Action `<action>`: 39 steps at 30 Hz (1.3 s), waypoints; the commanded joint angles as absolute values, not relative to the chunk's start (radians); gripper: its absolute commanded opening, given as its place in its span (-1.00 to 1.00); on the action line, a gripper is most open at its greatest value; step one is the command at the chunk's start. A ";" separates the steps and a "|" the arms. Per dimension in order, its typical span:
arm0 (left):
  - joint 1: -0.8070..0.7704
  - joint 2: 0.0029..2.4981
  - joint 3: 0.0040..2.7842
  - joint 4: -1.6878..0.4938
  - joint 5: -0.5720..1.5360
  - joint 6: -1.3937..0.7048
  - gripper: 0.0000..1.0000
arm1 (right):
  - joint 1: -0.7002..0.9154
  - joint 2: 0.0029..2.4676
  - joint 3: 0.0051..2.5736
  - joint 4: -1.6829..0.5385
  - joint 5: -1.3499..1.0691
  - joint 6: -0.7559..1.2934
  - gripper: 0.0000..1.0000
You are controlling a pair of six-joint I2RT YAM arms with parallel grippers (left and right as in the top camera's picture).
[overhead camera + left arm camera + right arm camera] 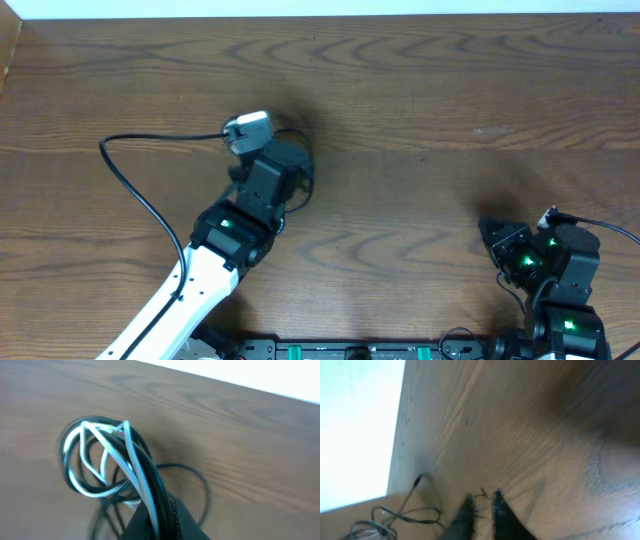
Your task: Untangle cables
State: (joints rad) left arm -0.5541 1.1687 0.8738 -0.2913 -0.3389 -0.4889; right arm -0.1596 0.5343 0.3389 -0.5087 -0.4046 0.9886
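Brown wooden table (420, 90) with wavy dark grain, white strip (320, 8) along its far edge, pale bright area (355, 425) past the table's side edge in the right wrist view, tan surface (345, 515) below it, thin dark wires (395, 517) hanging from the left gripper there.

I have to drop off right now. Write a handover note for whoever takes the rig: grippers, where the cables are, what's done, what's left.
Grippers: left gripper is shut on the cables. The right gripper has its jaws slightly apart and empty, over bare table at the near right.
Cables: white and black loops are wound into one bundle at the left gripper, left of centre.
Done: the bundle is gripped; no strand is separated.
Left: bring the right gripper over and draw the strands out one at a time, probably the white one first.
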 commanded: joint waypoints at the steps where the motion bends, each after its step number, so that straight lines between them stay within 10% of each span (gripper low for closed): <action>1: -0.556 1.156 0.881 -0.248 0.230 -0.145 -0.85 | -0.165 0.530 0.335 -0.498 -0.465 0.924 -0.59; 5: -0.556 1.156 0.881 -0.244 0.647 0.131 -0.85 | -0.165 0.530 0.335 -0.473 -0.533 0.872 -0.39; 18: -0.501 1.156 0.881 -0.218 0.645 0.096 -0.85 | -0.142 0.530 0.335 -0.131 -1.037 0.816 -0.09; 39: -0.501 1.156 0.881 -0.307 0.908 0.354 -0.85 | 0.013 0.545 0.334 -0.167 -0.670 1.043 -0.23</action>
